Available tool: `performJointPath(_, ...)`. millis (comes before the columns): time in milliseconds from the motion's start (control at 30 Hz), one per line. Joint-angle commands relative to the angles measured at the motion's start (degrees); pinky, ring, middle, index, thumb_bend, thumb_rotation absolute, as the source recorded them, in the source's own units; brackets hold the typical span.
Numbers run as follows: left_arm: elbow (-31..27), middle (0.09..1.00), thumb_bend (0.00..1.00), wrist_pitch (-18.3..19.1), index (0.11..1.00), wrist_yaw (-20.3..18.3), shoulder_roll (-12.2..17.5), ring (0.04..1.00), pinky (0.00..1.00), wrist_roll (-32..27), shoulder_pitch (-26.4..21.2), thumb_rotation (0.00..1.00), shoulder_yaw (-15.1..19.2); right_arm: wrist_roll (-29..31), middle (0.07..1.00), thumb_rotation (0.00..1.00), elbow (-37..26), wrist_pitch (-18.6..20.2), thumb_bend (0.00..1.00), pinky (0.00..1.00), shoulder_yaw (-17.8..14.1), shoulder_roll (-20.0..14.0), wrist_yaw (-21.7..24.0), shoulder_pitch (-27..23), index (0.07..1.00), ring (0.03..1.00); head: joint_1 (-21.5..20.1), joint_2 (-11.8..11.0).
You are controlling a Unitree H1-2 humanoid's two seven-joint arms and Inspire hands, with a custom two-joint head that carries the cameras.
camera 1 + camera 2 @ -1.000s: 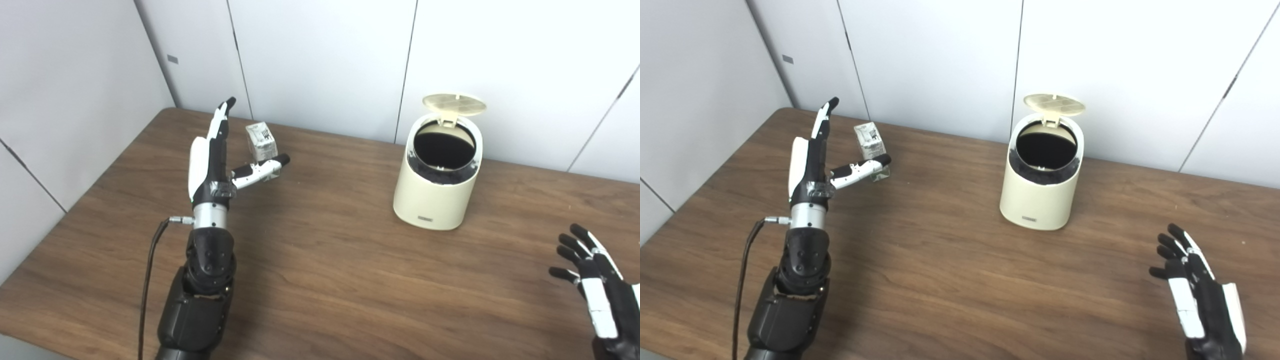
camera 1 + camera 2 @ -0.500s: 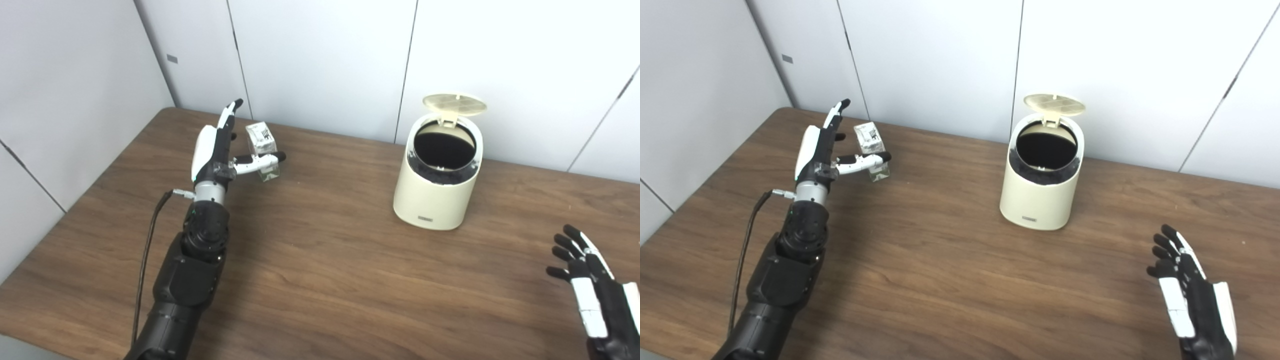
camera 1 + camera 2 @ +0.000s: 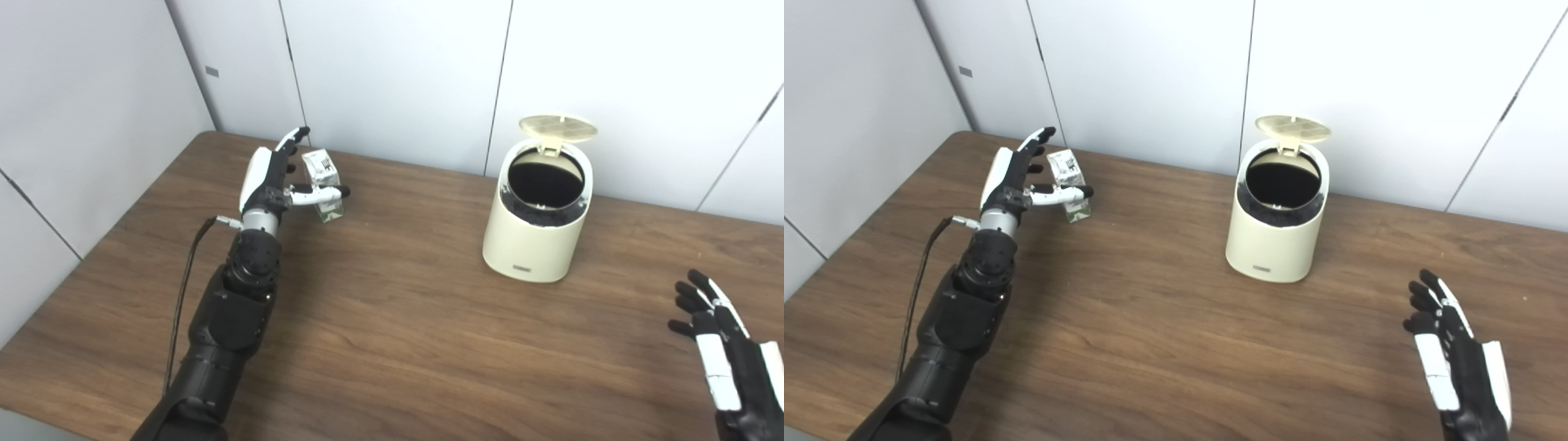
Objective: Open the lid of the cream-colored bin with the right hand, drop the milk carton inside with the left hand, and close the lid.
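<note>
upper left: my left hand (image 3: 269, 180) spread wide beside the upright milk carton (image 3: 323, 193); bin (image 3: 538, 229) lid (image 3: 558, 126) up; right hand (image 3: 726, 361) open, lower right.

The table (image 3: 392, 343) is dark wood-grain with a matt sheen. The bin (image 3: 533, 245) is smooth cream plastic. The milk carton (image 3: 324, 177) looks like printed paperboard.

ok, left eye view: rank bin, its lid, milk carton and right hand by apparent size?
1. Cream-colored round plastic bin.
2. Black-and-white right hand, partly cropped and nearest the camera, so its rank is unsure.
3. Raised cream round lid.
4. Small white milk carton, farthest away.
</note>
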Motion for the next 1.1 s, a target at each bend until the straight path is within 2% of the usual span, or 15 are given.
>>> performJointPath(0, -0.12, 0.886, 0.93, -1.11, 0.893, 0.28, 2.43, 0.863, 0.75, 0.62, -2.95, 0.10, -0.19, 0.09, 0.867, 1.00, -2.86, -0.38, 0.60, 0.78, 0.02, 0.33, -0.35, -0.82, 0.917, 0.872, -0.19, 0.08)
performJointPath(133, 0.40, 0.844, 0.92, -1.57, 0.841, 0.83, 2.80, 0.826, 0.73, 1.02, -2.86, 0.08, -0.77, 0.11, 0.860, 1.00, -3.39, -0.62, 0.56, 0.77, 0.21, 0.42, -0.31, -0.60, 0.919, 0.868, -0.43, 0.09)
performJointPath(267, 0.61, 0.783, 0.89, -1.98, 0.780, 1.71, 2.32, 0.726, 0.60, 0.44, -2.80, 0.01, -0.47, -0.17, 0.855, 1.00, -3.81, -0.24, 0.54, 0.79, 0.35, 0.45, -0.26, -0.49, 0.919, 0.866, -0.33, 0.18)
performJointPath(367, 0.58, 0.736, 0.85, -1.84, 0.733, 1.54, 1.94, 0.679, 0.59, -0.41, -2.79, 0.00, -0.25, 0.15, 0.850, 1.00, -4.20, 0.37, 0.53, 0.82, 0.48, 0.52, 0.05, -0.51, 0.919, 0.868, -0.48, 0.17)
performJointPath(467, 1.07, 0.663, 0.82, -2.43, 0.678, 2.73, 1.38, 0.610, 0.53, -0.53, -2.98, 0.00, -0.01, -0.37, 0.841, 1.00, -4.69, 0.78, 0.51, 0.83, 0.75, 0.72, -0.10, -0.59, 0.921, 0.866, -0.72, 0.32)
performJointPath(500, 1.13, 0.615, 0.80, -2.58, 0.649, 3.55, 1.07, 0.560, 0.50, -0.38, -3.05, 0.00, 0.16, -0.42, 0.837, 1.00, -4.90, 0.96, 0.51, 0.83, 0.80, 0.84, -0.19, -0.59, 0.920, 0.861, -0.72, 0.37)
performJointPath(533, 1.09, 0.534, 0.66, -2.72, 0.596, 4.24, 0.78, 0.526, 0.48, -0.35, -3.09, 0.00, 0.34, -0.46, 0.831, 1.00, -5.07, 1.16, 0.51, 0.82, 0.84, 0.93, -0.24, -0.58, 0.917, 0.855, -0.68, 0.38)
performJointPath(600, 0.57, 0.477, 0.54, -2.81, 0.546, 5.81, 0.09, 0.451, 0.46, -0.09, -3.08, 0.00, 0.60, -0.65, 0.824, 1.00, -5.31, 1.36, 0.51, 0.83, 0.93, 1.00, -0.22, -0.57, 0.914, 0.851, -0.68, 0.38)
performJointPath(733, -0.06, 0.496, 0.50, -4.17, 0.479, 7.97, -0.38, 0.462, 0.43, 1.27, -2.95, 0.00, 0.13, -1.23, 0.806, 1.00, -5.39, 1.48, 0.49, 0.81, 1.12, 1.00, -0.20, -0.65, 0.909, 0.839, -0.75, 0.38)
performJointPath(1067, -3.35, 0.500, 0.50, -5.71, 0.466, 8.49, -0.99, 0.471, 0.43, 2.02, -1.95, 0.00, -0.06, -1.55, 0.800, 1.00, -5.39, 1.04, 0.43, 0.83, 1.15, 1.27, -0.42, -0.47, 0.905, 0.833, -2.09, 0.47)
